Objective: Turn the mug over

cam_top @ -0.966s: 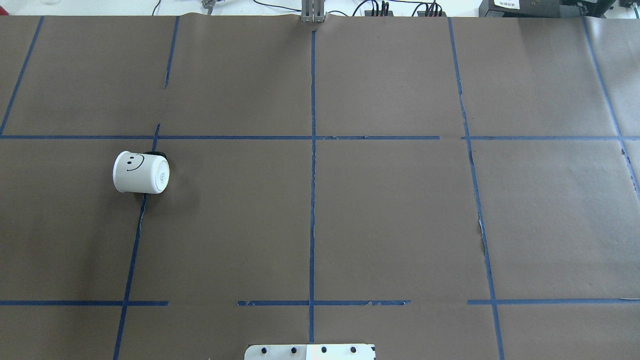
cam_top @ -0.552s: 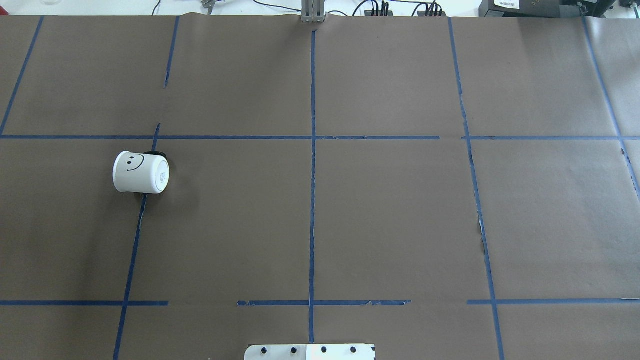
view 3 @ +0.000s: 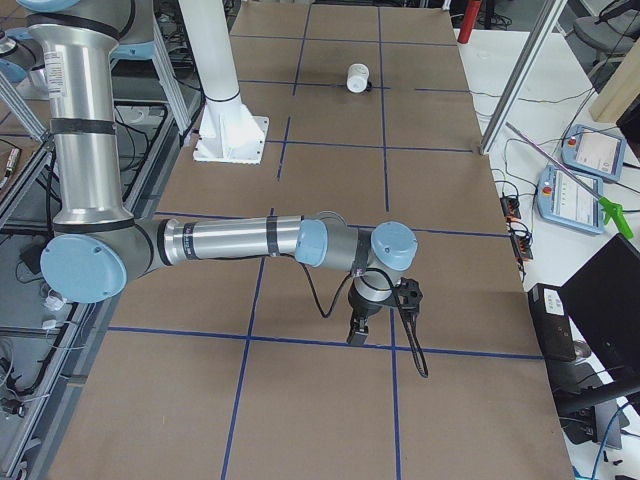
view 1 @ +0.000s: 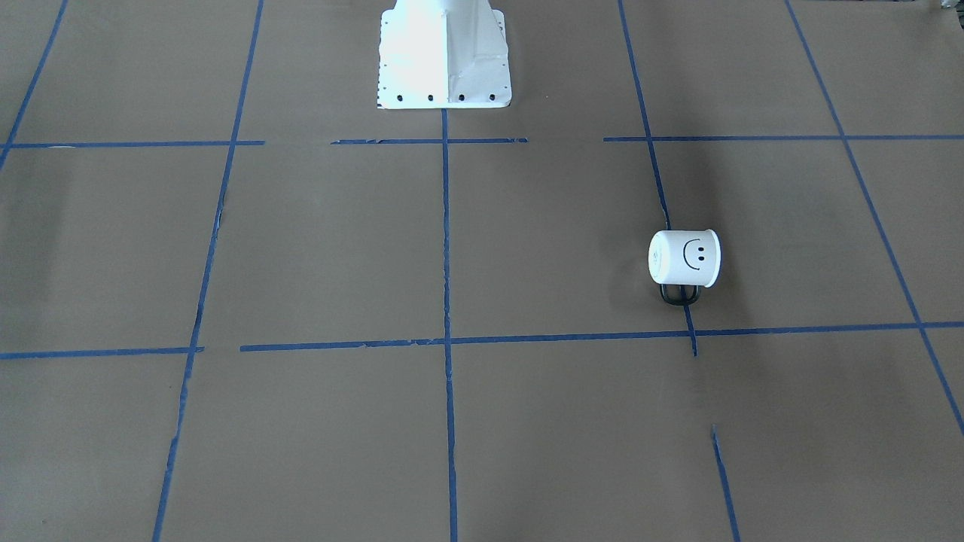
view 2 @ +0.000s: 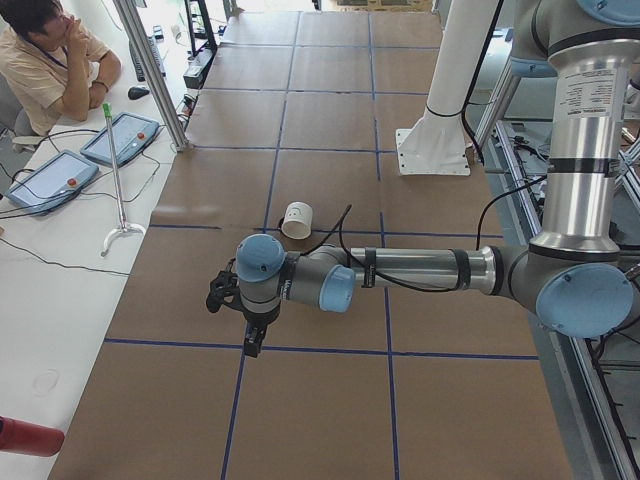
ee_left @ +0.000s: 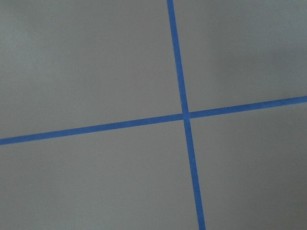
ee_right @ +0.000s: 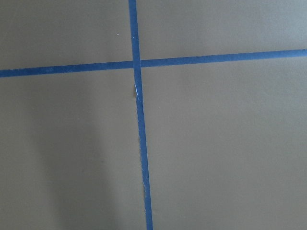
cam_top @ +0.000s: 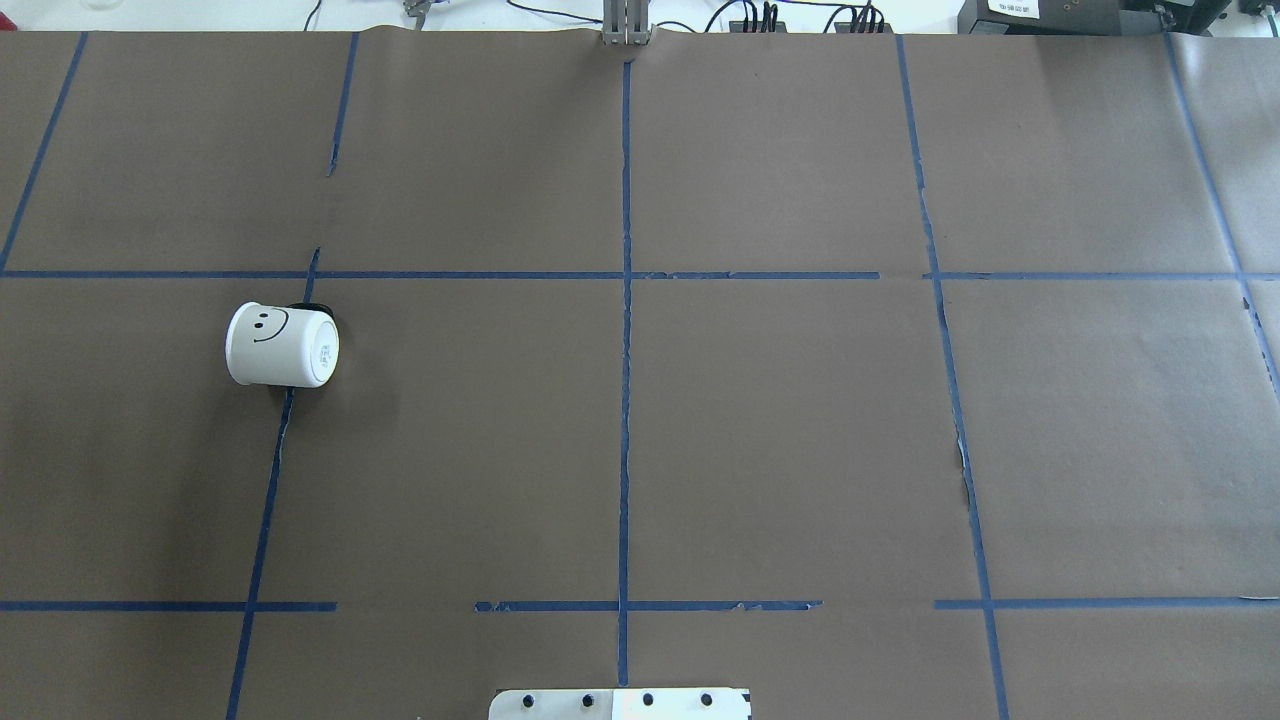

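The white smiley-faced enamel mug lies sideways, centre left. Both forearms reach out level; the left gripper and right gripper point down, and I cannot tell whether they are clenched or released.

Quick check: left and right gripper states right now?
Left gripper: cannot be told, seen only from the side.
Right gripper: cannot be told either.
White smiley-face mug: held by neither.

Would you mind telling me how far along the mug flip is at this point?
Nothing looks done: the mug lies on its side on the brown paper, handle toward the operators' side, untouched. Nothing is in hand; the left arm and right arm hang over taped paper, away from it. The reach, grasp and flip all remain.
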Robot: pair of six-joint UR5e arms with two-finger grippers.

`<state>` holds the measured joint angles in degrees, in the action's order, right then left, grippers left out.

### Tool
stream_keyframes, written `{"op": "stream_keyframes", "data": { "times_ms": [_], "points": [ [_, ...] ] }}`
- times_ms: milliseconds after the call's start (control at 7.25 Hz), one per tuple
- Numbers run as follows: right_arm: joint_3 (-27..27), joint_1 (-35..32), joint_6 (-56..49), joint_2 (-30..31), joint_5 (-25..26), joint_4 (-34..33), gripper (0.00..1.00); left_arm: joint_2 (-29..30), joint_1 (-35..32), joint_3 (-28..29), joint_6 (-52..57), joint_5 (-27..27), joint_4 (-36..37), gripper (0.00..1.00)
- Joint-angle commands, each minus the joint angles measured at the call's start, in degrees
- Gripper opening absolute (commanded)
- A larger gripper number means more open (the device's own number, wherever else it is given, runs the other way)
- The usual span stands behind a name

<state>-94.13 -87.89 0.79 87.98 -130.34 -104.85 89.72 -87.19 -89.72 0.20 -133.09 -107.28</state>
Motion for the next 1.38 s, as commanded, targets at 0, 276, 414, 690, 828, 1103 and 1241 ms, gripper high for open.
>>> {"op": "stream_keyframes", "data": {
  "times_ms": [0, 276, 414, 690, 828, 1103, 1241],
  "points": [
    [0.00, 0.00, 0.00, 0.00, 0.00, 0.00, 1.00, 0.02, 4.81, -0.36, -6.58, -0.15, -11.41, 1.00],
    [0.00, 0.00, 0.00, 0.00, 0.00, 0.00, 1.00, -0.07, 11.29, 0.16, -24.96, 0.11, -22.31, 1.00],
    [0.00, 0.00, 0.00, 0.00, 0.00, 0.00, 1.00, -0.07, 15.43, 0.07, -34.38, 0.46, -27.58, 1.00],
    [0.00, 0.00, 0.00, 0.00, 0.00, 0.00, 1.00, 0.10, 24.57, 0.07, -52.40, 0.12, -42.76, 1.00],
    [0.00, 0.00, 0.00, 0.00, 0.00, 0.00, 1.00, 0.28, 28.61, 0.16, -59.37, 0.29, -49.62, 1.00],
    [0.00, 0.00, 0.00, 0.00, 0.00, 0.00, 1.00, 0.37, 29.71, 4.86, -65.57, 0.29, -63.58, 1.00],
    [0.00, 0.00, 0.00, 0.00, 0.00, 0.00, 1.00, 1.58, 29.88, 9.86, -66.98, 0.29, -70.37, 1.00]
  ]
}}
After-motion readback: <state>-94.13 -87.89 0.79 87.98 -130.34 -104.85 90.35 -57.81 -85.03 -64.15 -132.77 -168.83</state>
